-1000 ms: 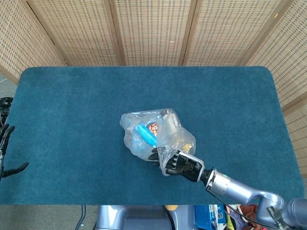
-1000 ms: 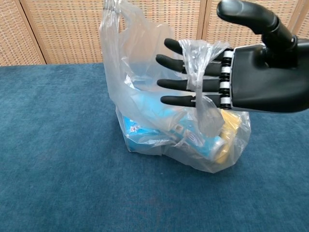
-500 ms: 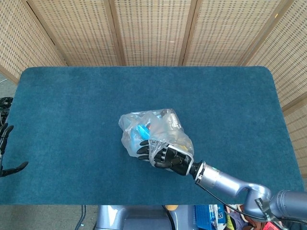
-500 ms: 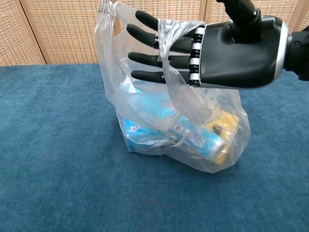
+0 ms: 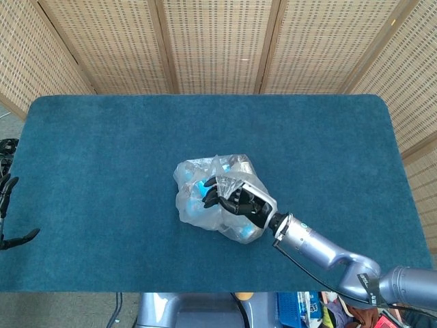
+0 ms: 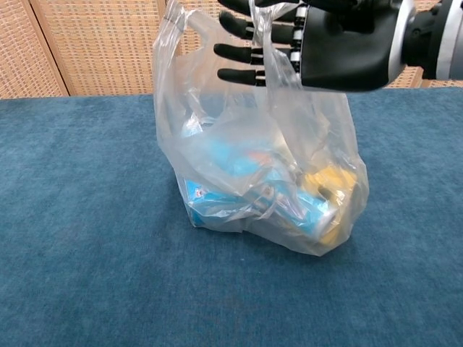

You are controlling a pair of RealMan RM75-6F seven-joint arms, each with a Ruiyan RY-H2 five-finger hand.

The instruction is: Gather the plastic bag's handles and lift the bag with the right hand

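1. Near the middle of the table (image 5: 102,150), somewhat toward its front edge, the plastic bag (image 6: 260,181) is seen standing on the blue cloth, well apart from every corner.
2. Above the bag's mouth the right hand (image 6: 318,40) is held, with its fingers (image 6: 242,52) pointing toward the left edge; one handle (image 6: 273,61) is draped across them, clasped rather than just hooked.
3. The fingers and thumb are judged mostly closed, so the loop is held between them.
4. A second handle (image 6: 173,18) is seen standing upright on the bag's left side, just beside the fingertips and apart from them; whether it is touched cannot be told.
5. Blue and yellow packets (image 6: 289,206) are seen resting at the bag's bottom, and the bag's base is judged to be on the table, not lifted.
6. The step in hand is judged to be the gathering of the handles, with one caught and one free.
7. Next, a reach further left through the free loop is called for, then a full closing of the fingers on both loops before any rise.
8. At the table's left edge the left hand (image 5: 8,212) is seen idle, fingers apart, holding nothing.
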